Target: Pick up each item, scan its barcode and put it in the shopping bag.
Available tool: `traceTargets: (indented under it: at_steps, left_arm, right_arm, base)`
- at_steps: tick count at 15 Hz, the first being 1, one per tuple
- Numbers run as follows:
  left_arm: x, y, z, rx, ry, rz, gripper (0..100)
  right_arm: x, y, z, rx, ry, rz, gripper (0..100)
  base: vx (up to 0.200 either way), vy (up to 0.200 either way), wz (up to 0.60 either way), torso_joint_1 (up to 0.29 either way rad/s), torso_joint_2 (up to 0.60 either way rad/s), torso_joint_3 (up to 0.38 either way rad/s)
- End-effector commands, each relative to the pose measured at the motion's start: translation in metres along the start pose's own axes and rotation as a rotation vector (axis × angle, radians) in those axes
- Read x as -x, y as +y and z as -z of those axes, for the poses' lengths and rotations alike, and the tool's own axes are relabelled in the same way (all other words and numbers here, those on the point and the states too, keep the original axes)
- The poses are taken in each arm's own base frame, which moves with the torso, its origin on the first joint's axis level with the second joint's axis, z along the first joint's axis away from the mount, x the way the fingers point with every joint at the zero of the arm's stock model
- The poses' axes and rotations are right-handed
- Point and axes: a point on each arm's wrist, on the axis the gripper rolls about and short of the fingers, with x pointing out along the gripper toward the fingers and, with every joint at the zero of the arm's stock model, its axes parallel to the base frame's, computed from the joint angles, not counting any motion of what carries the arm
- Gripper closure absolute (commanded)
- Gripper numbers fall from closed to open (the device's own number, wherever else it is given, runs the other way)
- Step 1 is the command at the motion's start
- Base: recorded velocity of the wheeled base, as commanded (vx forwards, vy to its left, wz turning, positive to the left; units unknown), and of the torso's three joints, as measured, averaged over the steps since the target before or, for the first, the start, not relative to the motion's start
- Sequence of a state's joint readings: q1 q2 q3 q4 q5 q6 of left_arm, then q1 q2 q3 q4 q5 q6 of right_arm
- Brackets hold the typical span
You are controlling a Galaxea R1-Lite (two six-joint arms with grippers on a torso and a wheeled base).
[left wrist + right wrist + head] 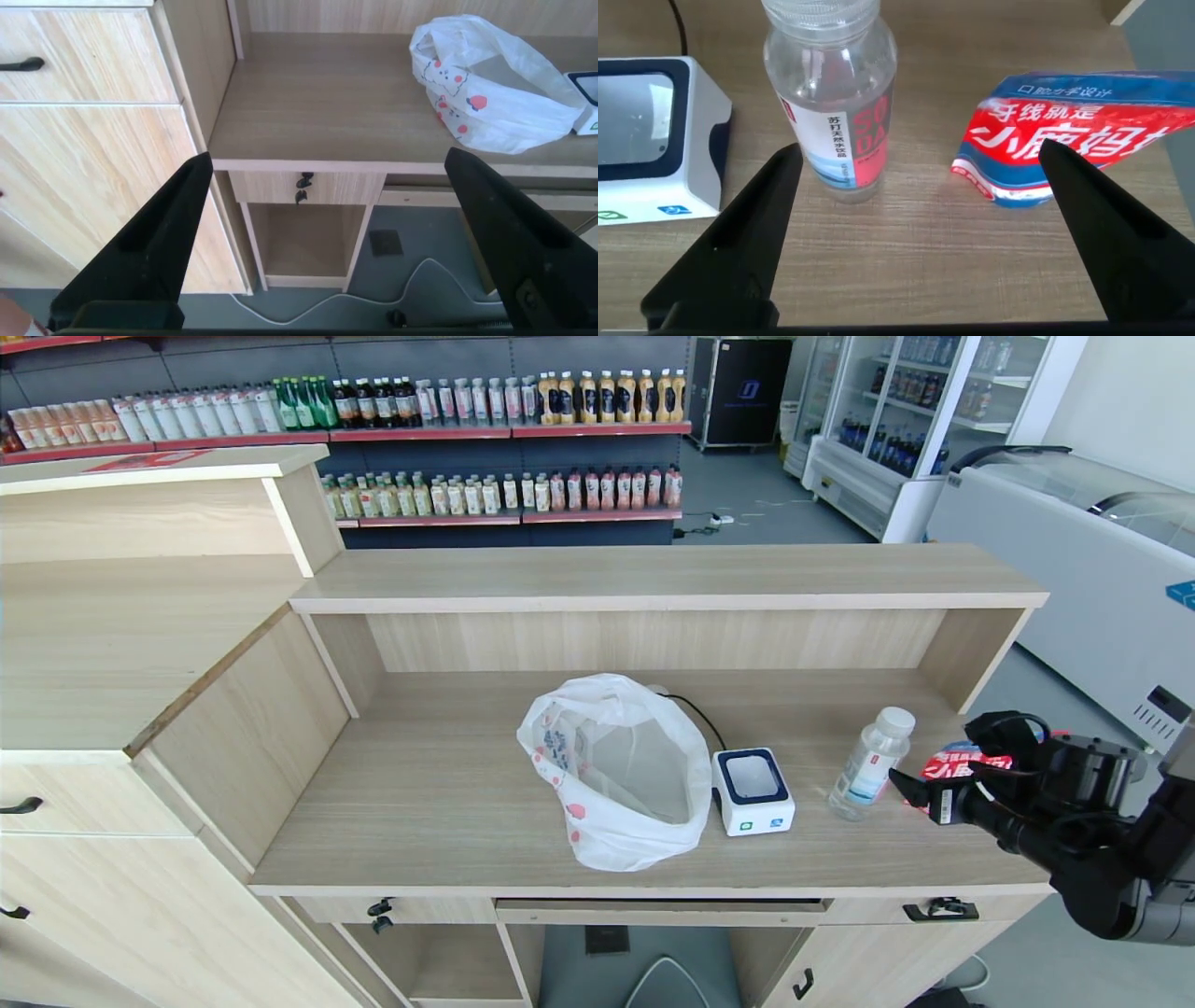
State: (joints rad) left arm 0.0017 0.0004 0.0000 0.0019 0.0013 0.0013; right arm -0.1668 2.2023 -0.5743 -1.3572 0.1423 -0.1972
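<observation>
A clear water bottle [870, 763] [834, 98] with a white cap stands on the wooden counter [448, 803], right of the white barcode scanner [752, 791] [649, 131]. A red and blue dental floss packet [966, 763] [1069, 135] lies right of the bottle. The white shopping bag [618, 770] [491, 79] sits open left of the scanner. My right gripper [920, 795] [924, 243] is open just in front of the bottle and packet, holding nothing. My left gripper [336, 247] is open, raised and off the counter's front left corner, facing the drawers.
The counter has a raised back ledge [667, 574] and side walls. A taller cabinet [112, 644] stands to the left. The scanner's cable [695, 714] runs behind the bag. Drawer handles [938, 908] line the counter's front. Shelves of bottles and freezers stand in the room beyond.
</observation>
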Motion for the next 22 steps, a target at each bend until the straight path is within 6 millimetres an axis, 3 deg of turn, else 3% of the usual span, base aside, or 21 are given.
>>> traceTargets:
  at_steps: [1, 22]
  left_arm:
    - [0.0, 0.0, 0.0, 0.0, 0.001, 0.0, 0]
    - [0.0, 0.0, 0.0, 0.0, -0.001, 0.0, 0]
  right_arm:
    - [-0.01, 0.003, 0.008, 0.005, 0.011, -0.01, 0]
    - [-0.075, 0.039, 0.018, 0.032, -0.071, -0.118, 0]
  base:
    - [0.0, 0.0, 0.0, 0.0, 0.0, 0.0]
    - [0.0, 0.0, 0.0, 0.0, 0.0, 0.0]
